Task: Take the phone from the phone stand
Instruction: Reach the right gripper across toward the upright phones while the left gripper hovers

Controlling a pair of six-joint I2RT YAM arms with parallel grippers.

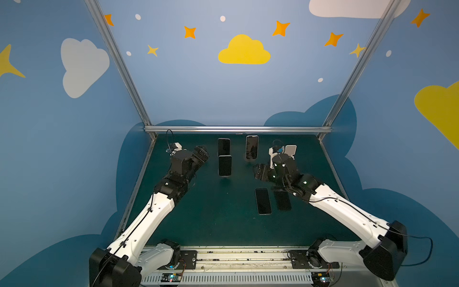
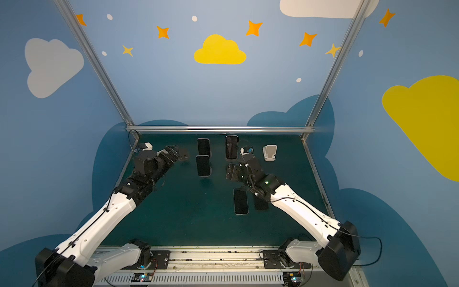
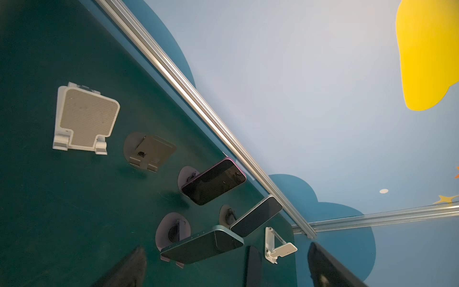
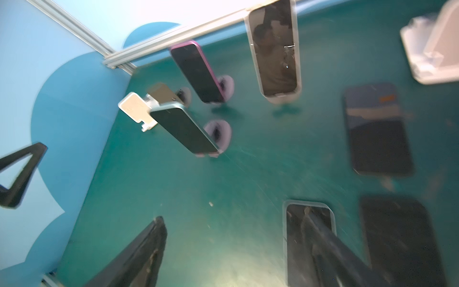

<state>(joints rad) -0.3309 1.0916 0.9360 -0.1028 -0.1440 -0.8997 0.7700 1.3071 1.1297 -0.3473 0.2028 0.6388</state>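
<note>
Dark green mat (image 1: pixel 198 218), scuffed. Blue walls (image 1: pixel 198 87) with painted clouds and stars; aluminium frame (image 1: pixel 236 129) along far edge. Teal phone (image 1: pixel 225 165) upright on stand (image 3: pixel 171 232), far middle. Left gripper (image 1: pixel 202 151) spread wide, empty, far left. Right gripper (image 1: pixel 259 171) parted, empty, right of middle.

LIGHT: scene lit evenly from above, walls (image 1: pixel 223 94) bright, green mat (image 1: pixel 211 218) darker | GLARE: front rail (image 1: pixel 238 257) washed white; pale patch on mat in right wrist view | SHADOWS: soft, small, beneath propped phone (image 1: pixel 225 165) | BLUR: right wrist view smeared by motion; left wrist view sharp | EDGES: both top views stretched by wide angle
</note>
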